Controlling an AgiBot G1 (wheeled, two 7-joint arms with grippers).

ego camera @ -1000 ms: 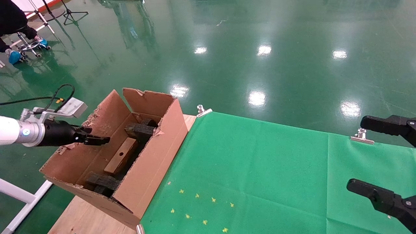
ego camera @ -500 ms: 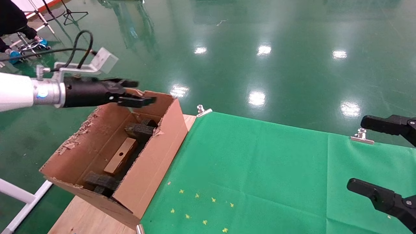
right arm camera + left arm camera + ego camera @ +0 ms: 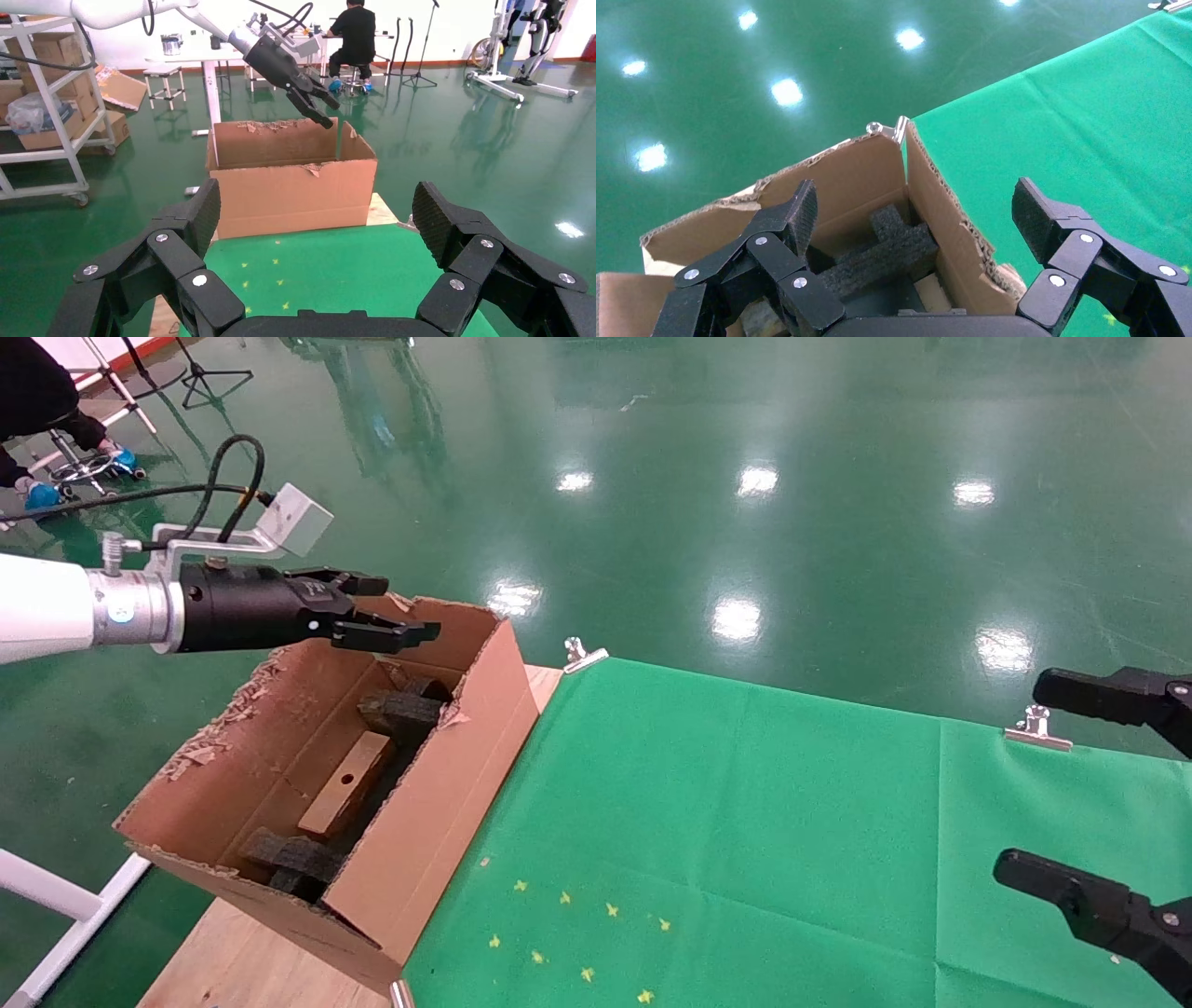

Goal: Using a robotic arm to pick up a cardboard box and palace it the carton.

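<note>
The carton (image 3: pixel 438 803) stands open at the table's left end, with ragged flaps and black foam pieces (image 3: pixel 402 710) inside. The small brown cardboard box (image 3: pixel 346 784) lies flat on the carton's floor between the foam pieces. My left gripper (image 3: pixel 410 607), on the white arm, is open and empty. It hovers above the carton's far end. In the left wrist view the gripper (image 3: pixel 916 210) spans the carton's far corner (image 3: pixel 877 168) above the foam (image 3: pixel 891 246). My right gripper (image 3: pixel 1048 782) is open and empty at the right edge, over the green cloth.
A green cloth (image 3: pixel 745 822) covers the table, held by metal clips (image 3: pixel 582 654) (image 3: pixel 1036 728). Bare wood (image 3: pixel 233 961) shows under the carton. Yellow star marks (image 3: pixel 577 933) lie near the front. A seated person (image 3: pixel 358 35) and shelving (image 3: pixel 49 91) are far behind the carton.
My left gripper rose from beside the carton's left wall, moved to above its far end, then sank slightly. The small box stayed in the carton. The right arm has not moved.
</note>
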